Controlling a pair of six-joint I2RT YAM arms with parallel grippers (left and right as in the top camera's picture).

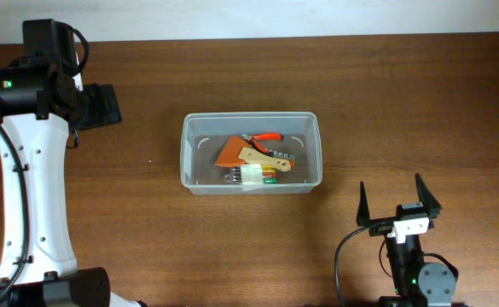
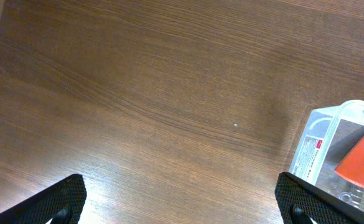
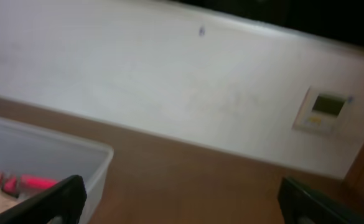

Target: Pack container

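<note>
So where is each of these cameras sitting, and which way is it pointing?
Overhead: fixed above, looking straight down on the table and the container; the left arm and right arm show.
Left wrist: on the left arm, tilted down at bare wood; the open left end effector frames the bottom edge.
Right wrist: on the right arm, looking nearly level across the table at a pale wall; the open right end effector shows below.
Shared: all three views catch the container.
</note>
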